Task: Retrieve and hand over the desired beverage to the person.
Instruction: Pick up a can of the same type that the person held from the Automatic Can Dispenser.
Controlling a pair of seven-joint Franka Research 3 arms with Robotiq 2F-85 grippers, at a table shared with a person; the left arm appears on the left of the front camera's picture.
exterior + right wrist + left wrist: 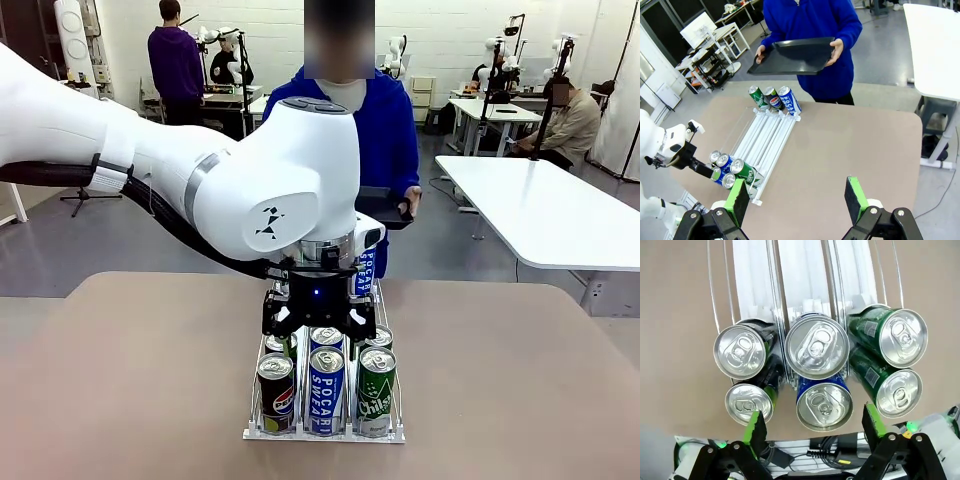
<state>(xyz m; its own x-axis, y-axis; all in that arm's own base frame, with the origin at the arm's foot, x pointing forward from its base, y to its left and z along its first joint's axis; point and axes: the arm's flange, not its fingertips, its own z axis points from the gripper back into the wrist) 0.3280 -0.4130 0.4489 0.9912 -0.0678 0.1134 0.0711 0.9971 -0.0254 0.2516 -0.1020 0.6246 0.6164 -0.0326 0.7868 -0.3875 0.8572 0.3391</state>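
Front view, left claw [318, 326] open, poised over cans [326, 390]

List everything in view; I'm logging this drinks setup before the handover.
near cans: six; two dark, two blue, two green; rack's robot end
far cans: three; green, dark, blue; rack's far end
rack: one, white with wire rails, on the table
table: one, tan, under the rack
tray: one, black, held at far side
person: one, blue hoodie, far side
left gripper: one, black with green pads, open above near cans
right gripper: one, same colours, open over table
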